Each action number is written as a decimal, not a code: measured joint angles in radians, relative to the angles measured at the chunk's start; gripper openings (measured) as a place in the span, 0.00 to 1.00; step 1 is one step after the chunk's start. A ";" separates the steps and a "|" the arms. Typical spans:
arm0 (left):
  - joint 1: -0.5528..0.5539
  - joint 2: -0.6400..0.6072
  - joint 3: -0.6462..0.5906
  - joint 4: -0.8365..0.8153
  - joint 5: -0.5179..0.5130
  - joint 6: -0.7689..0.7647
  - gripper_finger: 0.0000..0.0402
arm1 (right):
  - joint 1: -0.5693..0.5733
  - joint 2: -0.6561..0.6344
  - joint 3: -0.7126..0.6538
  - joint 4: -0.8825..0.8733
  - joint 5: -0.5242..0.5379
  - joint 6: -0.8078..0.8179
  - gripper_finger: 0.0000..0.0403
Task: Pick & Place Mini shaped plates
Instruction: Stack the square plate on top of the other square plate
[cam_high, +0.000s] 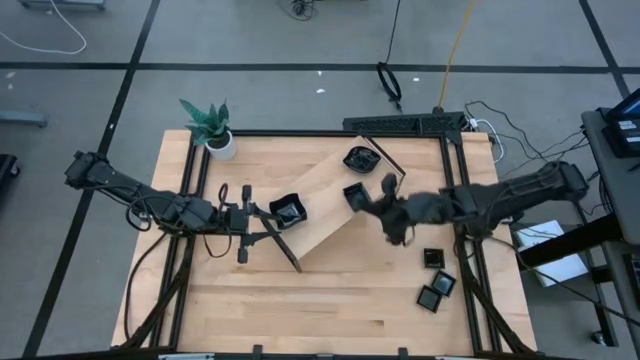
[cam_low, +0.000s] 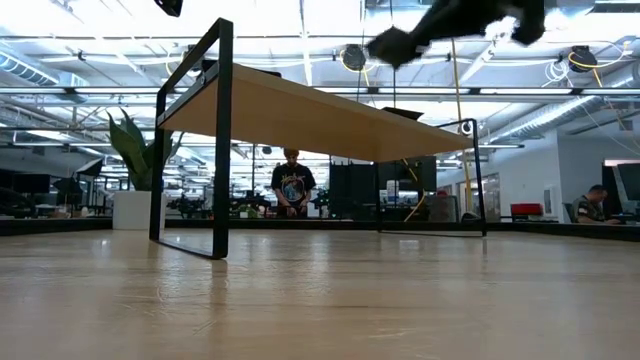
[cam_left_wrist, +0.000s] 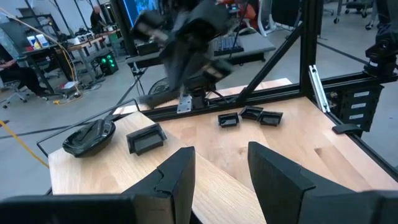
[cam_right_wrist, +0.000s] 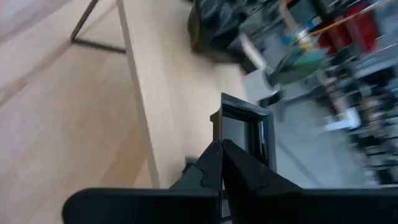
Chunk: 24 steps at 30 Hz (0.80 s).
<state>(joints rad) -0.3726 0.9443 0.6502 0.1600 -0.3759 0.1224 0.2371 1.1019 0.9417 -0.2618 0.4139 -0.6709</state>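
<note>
The pale wooden tray (cam_high: 330, 215) stands slantwise on the table on its black end rails (cam_low: 220, 150). Three mini plates lie on it: a rounded one (cam_high: 360, 158), a square one (cam_high: 355, 193) and one at its left end (cam_high: 287, 210). My left gripper (cam_left_wrist: 221, 158) hangs open above that left end, with bare wood showing between its fingers. My right gripper (cam_right_wrist: 221, 149), blurred in the high view (cam_high: 385, 205), is above the tray's right part and shut on a small square black plate (cam_right_wrist: 245, 134). My right gripper pinches the square plate's rim (cam_right_wrist: 217, 134) between its two shut fingertips. The plate stands on edge beyond the fingers, lifted clear of tray and table. The arm reaches in from the table's right side.
More mini plates lie on the table at the near right (cam_high: 432, 258) (cam_high: 437, 290), also visible in the left wrist view (cam_left_wrist: 252, 115). A potted plant (cam_high: 212, 128) stands at the far left corner. A person (cam_low: 292, 185) is in the room behind.
</note>
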 joint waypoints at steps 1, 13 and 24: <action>0.000 0.000 0.000 0.000 0.000 0.000 0.38 | -0.034 0.001 0.000 -0.014 -0.039 0.000 0.00; 0.000 0.000 0.000 0.000 0.000 0.000 0.38 | -0.212 0.060 -0.001 -0.058 -0.148 -0.005 0.00; 0.000 0.000 0.000 0.000 0.000 0.000 0.38 | -0.220 0.091 -0.001 -0.091 -0.182 0.023 0.00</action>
<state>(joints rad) -0.3725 0.9443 0.6502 0.1596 -0.3759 0.1223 0.0169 1.1929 0.9405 -0.3529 0.2319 -0.6483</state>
